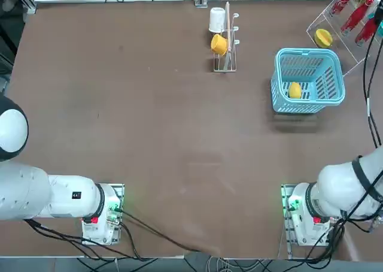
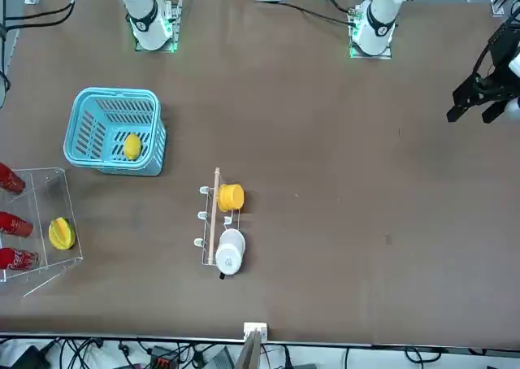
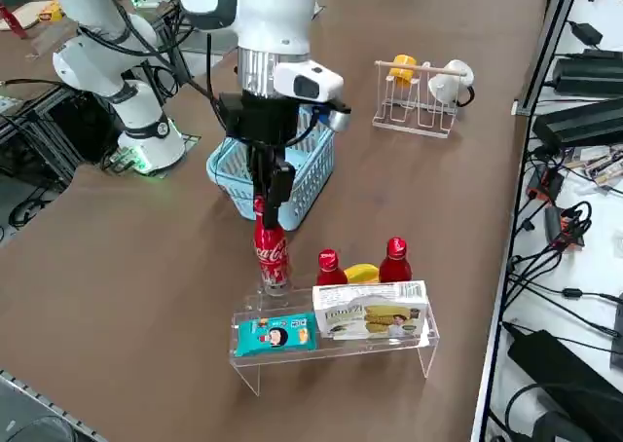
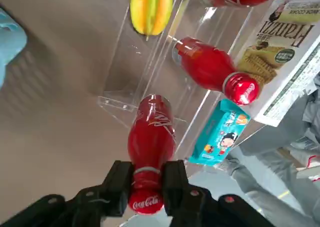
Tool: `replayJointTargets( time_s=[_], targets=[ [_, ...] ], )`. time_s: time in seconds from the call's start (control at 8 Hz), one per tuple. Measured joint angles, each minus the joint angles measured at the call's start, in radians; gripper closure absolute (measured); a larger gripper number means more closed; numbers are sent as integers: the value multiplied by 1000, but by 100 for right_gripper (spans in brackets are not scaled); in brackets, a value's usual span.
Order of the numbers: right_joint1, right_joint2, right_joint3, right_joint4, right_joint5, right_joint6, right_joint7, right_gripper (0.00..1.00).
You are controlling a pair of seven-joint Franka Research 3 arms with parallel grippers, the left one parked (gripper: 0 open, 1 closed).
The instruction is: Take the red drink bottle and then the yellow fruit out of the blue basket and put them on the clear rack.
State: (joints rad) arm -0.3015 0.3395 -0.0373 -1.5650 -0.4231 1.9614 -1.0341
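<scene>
The red bottle (image 3: 270,252) is held upright just above the end of the clear rack (image 3: 336,349), its neck clamped. The small yellow fruit (image 1: 295,90) lies in the blue basket (image 1: 309,81), near one corner.

We find the yellow fruit (image 1: 295,90) in the blue basket (image 1: 279,63) | the clear rack (image 3: 428,337) beside that basket | the drink bottle (image 3: 271,252) upright just above the rack's end, under the right gripper (image 3: 270,205).
</scene>
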Motion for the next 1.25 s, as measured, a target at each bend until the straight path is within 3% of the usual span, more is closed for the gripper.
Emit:
replayJointTargets(
  time_s=[1.25],
  targets=[
    [-69,86,0,7,0,86,-47,63]
  ],
)
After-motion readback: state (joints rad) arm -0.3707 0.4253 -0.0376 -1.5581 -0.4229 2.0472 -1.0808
